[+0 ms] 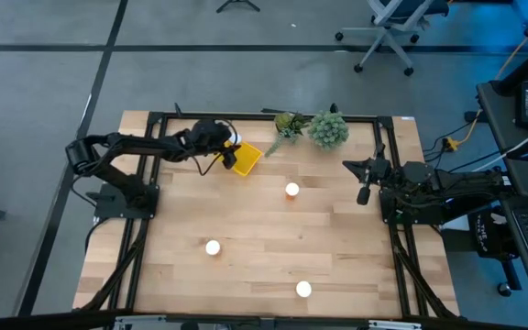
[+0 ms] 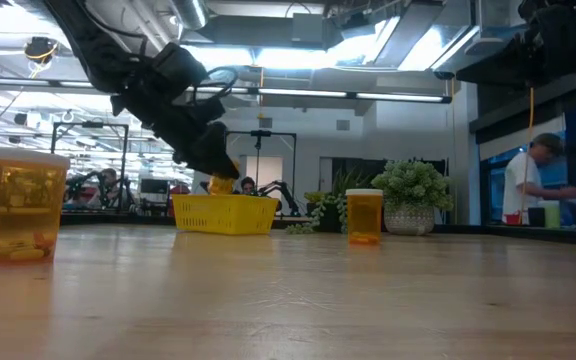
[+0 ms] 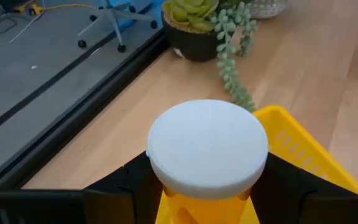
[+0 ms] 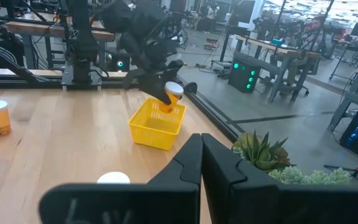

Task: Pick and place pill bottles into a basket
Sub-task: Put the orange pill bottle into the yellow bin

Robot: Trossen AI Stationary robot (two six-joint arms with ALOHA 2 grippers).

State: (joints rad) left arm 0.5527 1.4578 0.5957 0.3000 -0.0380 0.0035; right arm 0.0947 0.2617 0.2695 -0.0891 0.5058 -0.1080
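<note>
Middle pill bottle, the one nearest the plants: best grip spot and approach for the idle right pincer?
Take the pill bottle on its orange body just under the white cap, coming straight down from above. It stands upright on open table, clear of the plants and basket, so fingers likely fit either side. The right pincer, fingers shut, is nearest; the left pincer holds a bottle over the basket.

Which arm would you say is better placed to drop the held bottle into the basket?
Left. The left gripper holds a bottle over the basket; the right gripper waits empty, shut, by the table's right edge.
</note>
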